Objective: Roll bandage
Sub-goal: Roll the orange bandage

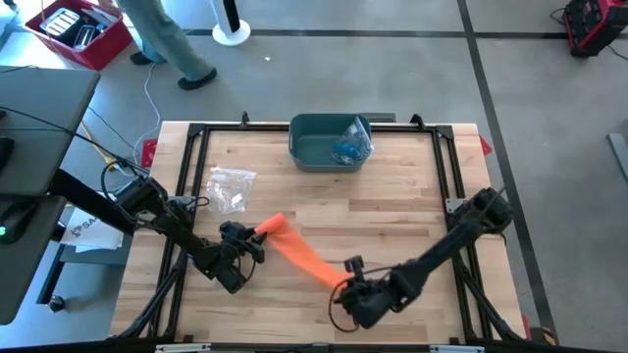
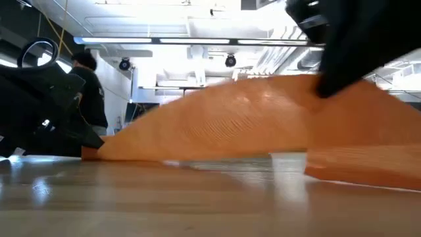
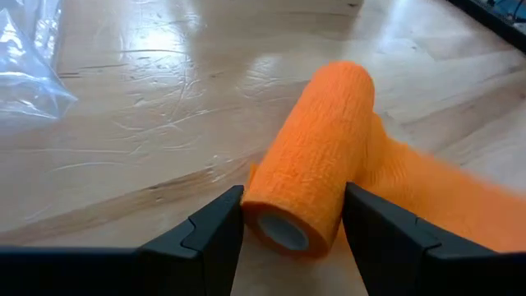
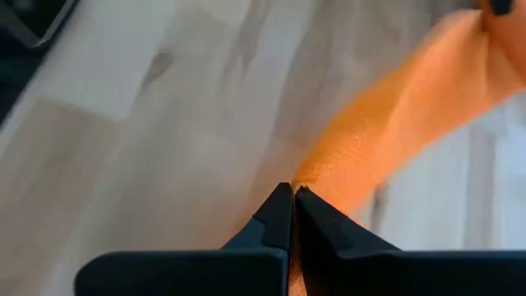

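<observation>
An orange bandage lies on the wooden table, part rolled. Its roll [image 1: 273, 226] [image 3: 316, 156] sits at the left with my left gripper [image 1: 257, 235] [image 3: 292, 214] closed around its near end. The loose strip [image 1: 309, 257] [image 2: 250, 118] runs from the roll toward the table's near right. There my right gripper [image 1: 345, 284] [image 4: 292, 191] is shut on its end. In the low view the strip arches up off the table toward that gripper. My left gripper pinches the roll between its two fingers, one on each side of the roll's open core end [image 3: 283, 230]. The fingers come in low from the table's left and lie along the roll. Its underside rests on the table. My right gripper pinches the strip's free end [image 4: 316, 177] at its fingertips, slanting down from the right. The end is lifted off the table and the strip slopes down to the roll without folds.
A teal bin [image 1: 304, 147] holding a blue item stands at the far middle. A clear plastic bag [image 1: 231, 188] [image 3: 25, 57] lies left of centre, beyond the roll. A person [image 1: 167, 39] stands past the far left corner.
</observation>
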You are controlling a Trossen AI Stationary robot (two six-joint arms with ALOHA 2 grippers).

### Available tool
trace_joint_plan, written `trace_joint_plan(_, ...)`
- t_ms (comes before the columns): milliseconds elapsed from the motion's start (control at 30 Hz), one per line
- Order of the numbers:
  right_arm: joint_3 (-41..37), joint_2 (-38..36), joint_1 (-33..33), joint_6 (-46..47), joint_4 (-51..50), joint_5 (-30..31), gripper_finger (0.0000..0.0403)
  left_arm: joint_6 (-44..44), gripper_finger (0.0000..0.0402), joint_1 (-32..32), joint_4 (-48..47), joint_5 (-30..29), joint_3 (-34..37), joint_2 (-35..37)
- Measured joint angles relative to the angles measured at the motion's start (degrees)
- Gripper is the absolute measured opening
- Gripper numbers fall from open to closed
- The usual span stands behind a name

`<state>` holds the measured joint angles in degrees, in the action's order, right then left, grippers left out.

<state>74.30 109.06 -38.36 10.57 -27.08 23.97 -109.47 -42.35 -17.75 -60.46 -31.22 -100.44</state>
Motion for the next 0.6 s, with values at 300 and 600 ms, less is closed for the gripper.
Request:
trace_joint_plan(300,0.00,-0.22,-6.74,12.78,-1.51,-7.42,0.0001,0.10,0.0193,0.47,-0.98,1.24,0.07,0.09)
trace_joint_plan(600,-1.22,-0.22,-7.81,18.77,5.05,-22.70,0.0001,-2.47,0.0193,2.67,-2.07,0.41,0.13,0.04)
